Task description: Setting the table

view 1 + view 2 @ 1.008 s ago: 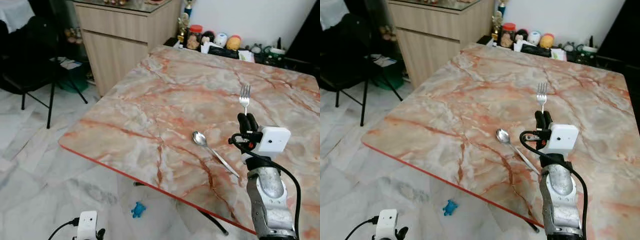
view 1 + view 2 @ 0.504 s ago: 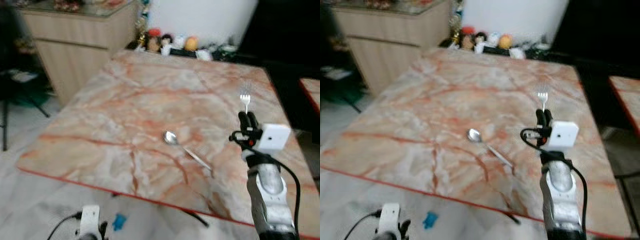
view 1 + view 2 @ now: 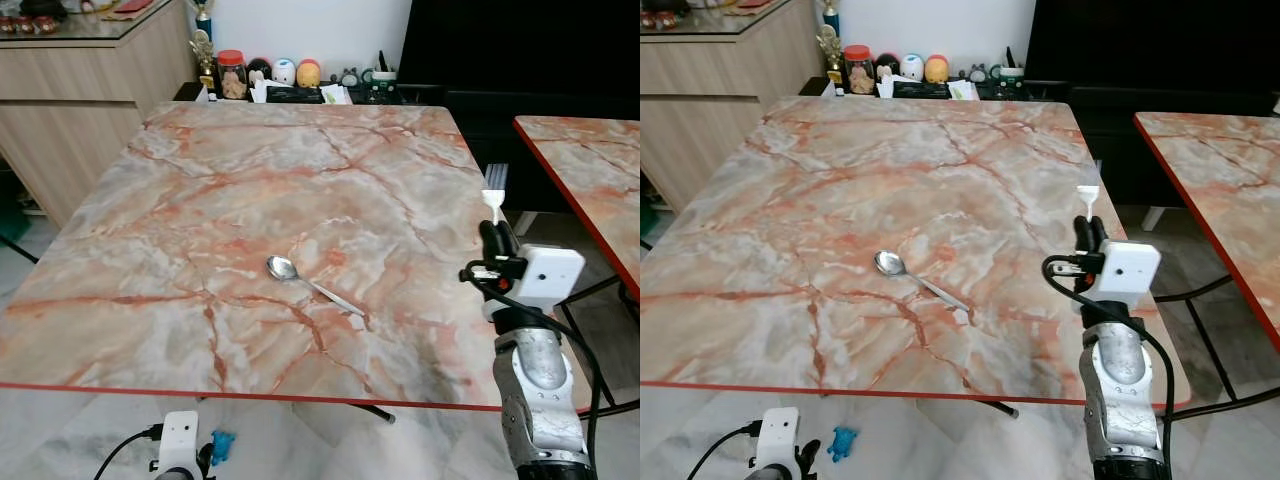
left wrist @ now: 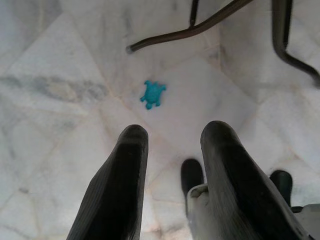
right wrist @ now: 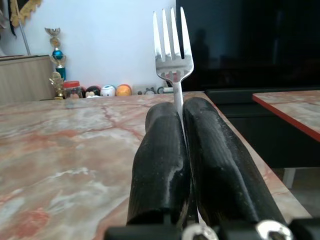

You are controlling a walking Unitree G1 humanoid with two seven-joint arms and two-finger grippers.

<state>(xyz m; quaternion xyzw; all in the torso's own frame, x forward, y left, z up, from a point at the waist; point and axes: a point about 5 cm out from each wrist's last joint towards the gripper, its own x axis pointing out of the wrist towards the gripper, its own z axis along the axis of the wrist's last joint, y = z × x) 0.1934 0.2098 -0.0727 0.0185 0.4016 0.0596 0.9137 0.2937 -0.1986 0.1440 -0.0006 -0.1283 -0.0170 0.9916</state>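
My right gripper [image 3: 497,231] is shut on a silver fork [image 3: 494,186], held nearly level with its tines forward, over the right edge of the marble table [image 3: 200,200]. The right wrist view shows the fork [image 5: 172,47] pinched between the two black fingers [image 5: 162,150]. A silver spoon [image 3: 310,284] lies on the table near its middle, bowl toward the left, well left of the fork. My left gripper [image 4: 172,137] hangs low above the floor, open and holding nothing.
A second marble table [image 3: 590,170] stands to the right across a narrow gap. Jars and small figures [image 3: 270,75] line the table's far edge. A wooden cabinet [image 3: 70,90] is at the far left. A blue toy [image 4: 152,94] lies on the floor.
The camera has swung to the right, so the table now appears squarer and the second table has come into sight. The fork stays nearly level in my right gripper; the spoon has not moved.
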